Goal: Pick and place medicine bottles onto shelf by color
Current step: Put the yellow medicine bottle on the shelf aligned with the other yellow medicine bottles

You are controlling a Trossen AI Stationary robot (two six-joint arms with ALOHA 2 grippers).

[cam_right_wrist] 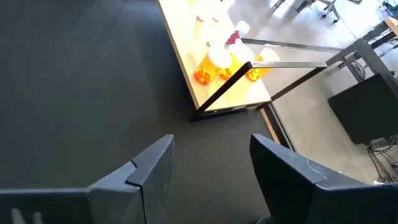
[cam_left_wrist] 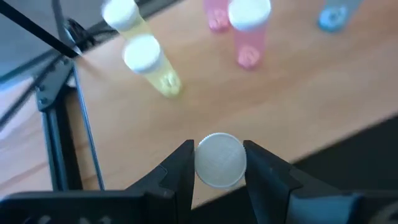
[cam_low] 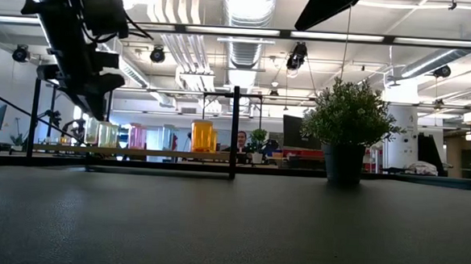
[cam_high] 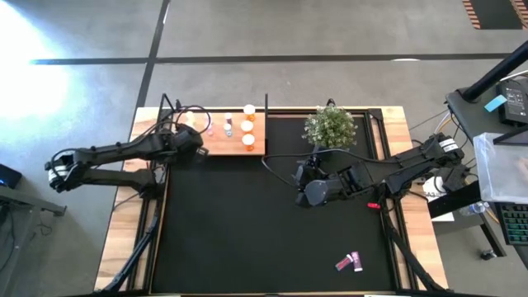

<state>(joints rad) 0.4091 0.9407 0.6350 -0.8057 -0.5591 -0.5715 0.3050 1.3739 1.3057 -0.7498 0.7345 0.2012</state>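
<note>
With the left gripper [cam_left_wrist: 219, 163] clamped on a white-capped bottle [cam_left_wrist: 219, 159] above the shelf [cam_left_wrist: 298, 93], I should lower it upright beside its matching colour; right gripper [cam_right_wrist: 208, 163] waits, jaws apart.

held bottle [cam_left_wrist: 220, 160] — cap only, colour hidden
</note>
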